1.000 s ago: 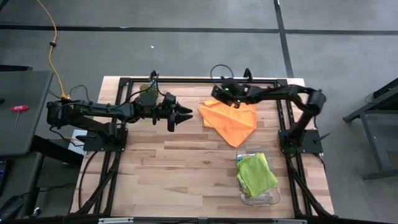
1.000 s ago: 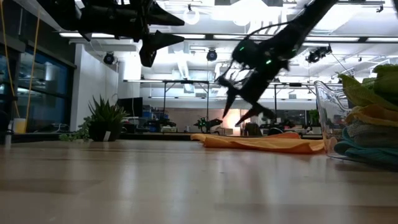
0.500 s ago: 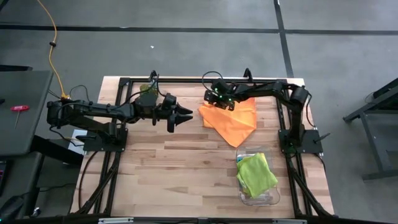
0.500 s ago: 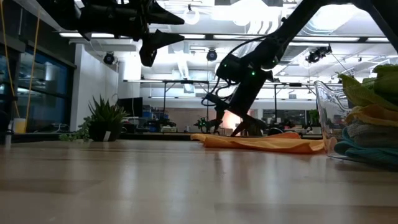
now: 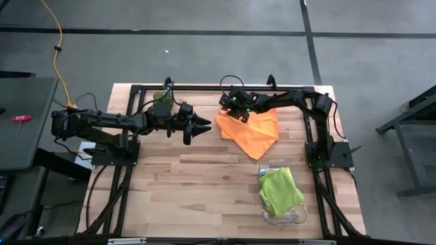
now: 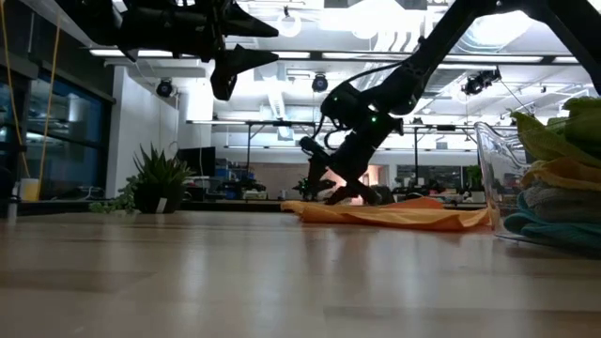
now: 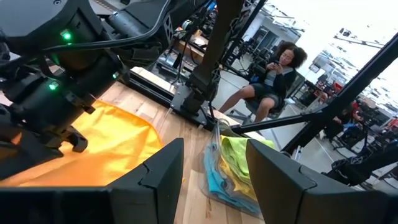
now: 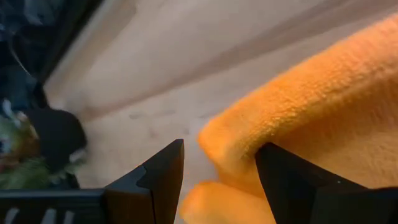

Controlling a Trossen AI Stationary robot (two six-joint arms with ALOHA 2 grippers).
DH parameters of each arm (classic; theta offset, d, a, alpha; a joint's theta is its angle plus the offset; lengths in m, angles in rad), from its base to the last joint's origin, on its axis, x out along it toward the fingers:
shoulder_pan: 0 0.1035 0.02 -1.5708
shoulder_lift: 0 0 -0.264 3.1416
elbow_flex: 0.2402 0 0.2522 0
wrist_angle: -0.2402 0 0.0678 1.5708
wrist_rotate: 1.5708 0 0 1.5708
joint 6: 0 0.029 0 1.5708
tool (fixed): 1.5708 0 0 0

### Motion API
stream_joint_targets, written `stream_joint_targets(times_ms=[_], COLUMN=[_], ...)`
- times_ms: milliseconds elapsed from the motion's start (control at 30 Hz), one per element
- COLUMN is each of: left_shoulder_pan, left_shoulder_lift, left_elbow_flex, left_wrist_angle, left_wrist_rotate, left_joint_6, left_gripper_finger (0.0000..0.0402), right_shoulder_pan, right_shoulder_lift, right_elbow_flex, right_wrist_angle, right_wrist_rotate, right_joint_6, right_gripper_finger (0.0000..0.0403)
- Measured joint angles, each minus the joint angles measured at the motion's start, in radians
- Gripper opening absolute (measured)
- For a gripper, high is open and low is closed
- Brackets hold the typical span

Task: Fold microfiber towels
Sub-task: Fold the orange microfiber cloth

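An orange towel point(image 5: 252, 133) lies spread and rumpled on the wooden table at the far right; it also shows in the low view point(image 6: 394, 215). My right gripper point(image 5: 229, 109) is open and low at the towel's far left corner, with a raised fold of cloth point(image 8: 239, 140) between its fingers. My left gripper point(image 5: 206, 126) is open and empty, held above the table left of the towel. A lime green towel point(image 5: 279, 190) lies on top in a clear bin point(image 6: 488, 178), above yellow point(image 6: 563, 175), grey and teal point(image 6: 554, 231) ones. My right gripper stands with its open fingers point(image 8: 292, 180) on either side of the raised fold at the orange towel's far left corner point(image 8: 239, 140), slanting down from the table's right. I cannot tell whether the fingers touch the cloth. The towel lies on the table.
The clear bin point(image 5: 266, 214) stands near the table's right near side. A small green plant-like clump point(image 5: 161, 99) sits at the far left by the black frame. A seated person point(image 7: 273, 74) shows in the room beyond the table. Bare wood lies at the near left.
My right gripper has gone toward the table's left edge and down, from above the middle of the orange towel's far edge to its far left corner.
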Motion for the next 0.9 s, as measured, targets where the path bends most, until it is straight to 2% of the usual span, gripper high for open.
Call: stream_joint_targets(times_ms=[67,400,533,633,767,900], left_shoulder_pan=[0.000,-0.001,-0.001,-0.001,-0.001,-0.001], left_shoulder_lift=[0.000,0.000,0.000,0.000,0.000,0.000], left_elbow_flex=[0.000,0.000,0.000,0.000,0.000,0.000], left_wrist_angle=[0.000,0.000,0.000,0.000,0.000,0.000], left_wrist_rotate=[0.000,0.000,0.000,0.000,0.000,0.000], left_joint_6=[-0.001,-0.001,-0.002,-0.002,-0.002,-0.001], left_gripper_finger=[0.0163,0.0163,0.0163,0.0163,0.0163,0.0163], right_shoulder_pan=[0.001,-0.018,-0.038,-0.065,-0.100,-0.132], right_shoulder_lift=[0.000,0.001,0.004,0.005,-0.046,-0.165], right_elbow_flex=[0.000,0.065,0.076,0.076,0.076,0.079], right_wrist_angle=[0.027,0.054,-0.016,-0.047,-0.058,-0.230], right_wrist_rotate=[0.031,0.057,0.138,0.135,0.091,0.086], right_joint_6=[0.030,0.084,0.062,0.049,-0.127,-0.372], right_gripper_finger=[0.0190,0.0190,0.0190,0.0190,0.0190,0.0190])
